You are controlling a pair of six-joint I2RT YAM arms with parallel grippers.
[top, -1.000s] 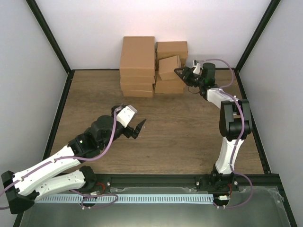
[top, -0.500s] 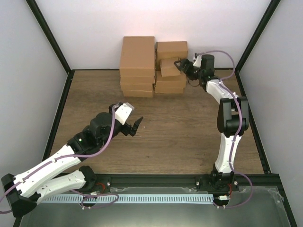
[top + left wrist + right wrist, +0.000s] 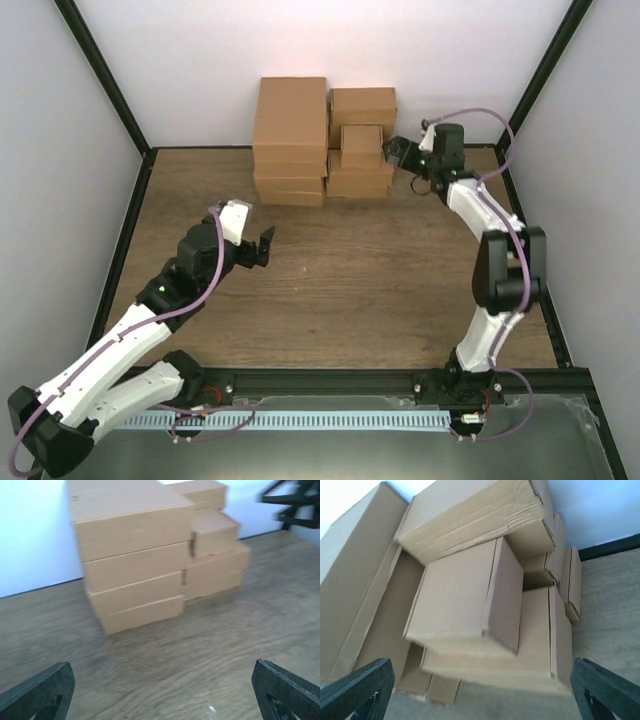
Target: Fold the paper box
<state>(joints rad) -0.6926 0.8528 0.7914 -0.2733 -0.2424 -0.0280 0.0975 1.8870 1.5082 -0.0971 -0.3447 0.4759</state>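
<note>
A robot lab cell: white panel walls (image 3: pixel 200 60), black frame posts (image 3: pixel 103 75), wooden tabletop (image 3: pixel 380 270).

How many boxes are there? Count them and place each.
8 at least: four stacked in the left pile; in the right pile, two at the bottom, a small box on them in front, a top box behind. Others may be hidden.
</note>
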